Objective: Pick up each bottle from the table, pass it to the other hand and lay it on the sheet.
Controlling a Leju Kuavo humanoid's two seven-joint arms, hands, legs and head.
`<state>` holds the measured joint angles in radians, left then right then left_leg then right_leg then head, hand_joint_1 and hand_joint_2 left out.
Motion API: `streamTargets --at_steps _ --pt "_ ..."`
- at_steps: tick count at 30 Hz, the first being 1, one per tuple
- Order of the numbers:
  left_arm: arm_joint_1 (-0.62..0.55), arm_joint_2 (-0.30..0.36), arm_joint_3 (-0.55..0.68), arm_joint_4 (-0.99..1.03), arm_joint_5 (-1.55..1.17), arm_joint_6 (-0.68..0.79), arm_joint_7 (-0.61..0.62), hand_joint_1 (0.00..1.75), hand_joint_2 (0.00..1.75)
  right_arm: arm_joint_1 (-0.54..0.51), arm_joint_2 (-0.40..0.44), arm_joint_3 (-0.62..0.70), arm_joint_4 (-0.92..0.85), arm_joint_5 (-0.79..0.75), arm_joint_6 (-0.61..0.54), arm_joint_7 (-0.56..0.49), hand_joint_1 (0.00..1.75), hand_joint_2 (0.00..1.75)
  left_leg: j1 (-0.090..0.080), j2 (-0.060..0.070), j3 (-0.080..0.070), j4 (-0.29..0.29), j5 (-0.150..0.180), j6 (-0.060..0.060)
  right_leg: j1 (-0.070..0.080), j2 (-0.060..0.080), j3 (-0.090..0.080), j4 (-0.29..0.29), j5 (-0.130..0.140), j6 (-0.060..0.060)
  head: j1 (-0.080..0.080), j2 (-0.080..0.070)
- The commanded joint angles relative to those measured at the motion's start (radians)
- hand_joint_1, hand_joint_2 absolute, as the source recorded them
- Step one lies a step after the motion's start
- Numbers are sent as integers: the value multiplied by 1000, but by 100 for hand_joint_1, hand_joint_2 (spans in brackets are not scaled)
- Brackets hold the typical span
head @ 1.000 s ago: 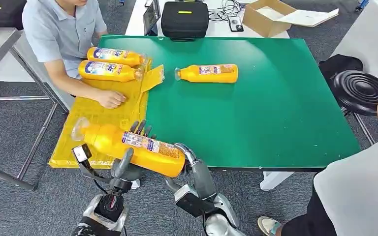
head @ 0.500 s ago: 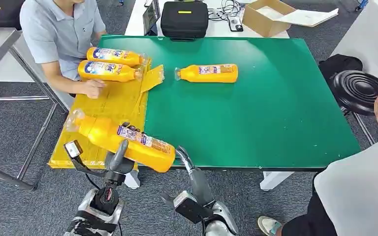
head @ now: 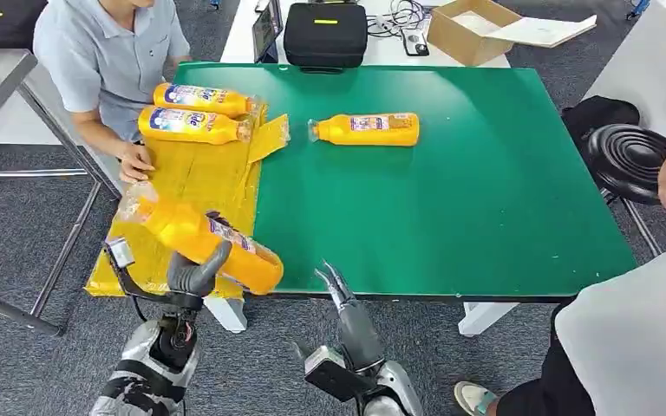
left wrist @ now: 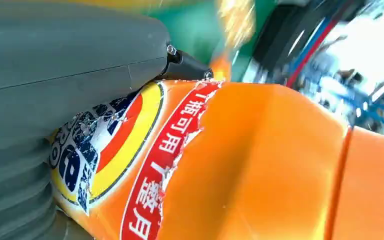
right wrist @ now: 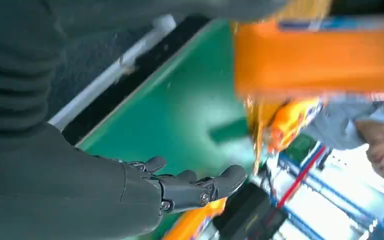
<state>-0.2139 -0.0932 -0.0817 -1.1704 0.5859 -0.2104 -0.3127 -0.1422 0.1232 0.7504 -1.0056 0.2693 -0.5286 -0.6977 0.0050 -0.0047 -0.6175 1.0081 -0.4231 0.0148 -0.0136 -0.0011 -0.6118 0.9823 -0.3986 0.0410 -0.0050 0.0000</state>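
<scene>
The left hand grips an orange bottle above the yellow sheet; the right hand holds nothing, fingers extended.

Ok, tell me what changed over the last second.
The right hand let go of the held bottle and drew back, fingers apart. The left hand carried it leftward over the yellow sheet. The person's hand slid back. The other three bottles stayed put.

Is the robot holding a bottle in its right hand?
No, the right hand is empty with fingers apart at the table edge; the left hand grips the bottle.
</scene>
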Motion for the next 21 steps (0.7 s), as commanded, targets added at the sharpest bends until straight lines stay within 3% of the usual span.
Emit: streamTargets --at_steps 1,9,13,21 --pt "-110 97 28 43 -168 116 -39 175 175 -13 -23 -16 57 -9 -16 0 0 0 1 0 5 -1 -2 -1 1 0 5 -1 -2 -2 0 0" --pt "-278 177 -48 90 -760 439 -36 175 175 -19 1 63 47 -21 42 0 0 0 1 -1 1 1 -1 -1 1 -2 2 1 -1 -2 0 0" --pt "-297 176 -60 114 -806 455 -27 175 175 -22 4 69 47 -24 48 0 0 0 2 -3 5 1 -2 -1 2 -3 6 1 -3 -2 0 0" --pt "-532 164 -193 509 -1173 526 76 175 175 -56 13 115 10 -50 101 0 0 0 1 -3 3 1 0 -1 1 -3 4 1 -2 -2 0 0"
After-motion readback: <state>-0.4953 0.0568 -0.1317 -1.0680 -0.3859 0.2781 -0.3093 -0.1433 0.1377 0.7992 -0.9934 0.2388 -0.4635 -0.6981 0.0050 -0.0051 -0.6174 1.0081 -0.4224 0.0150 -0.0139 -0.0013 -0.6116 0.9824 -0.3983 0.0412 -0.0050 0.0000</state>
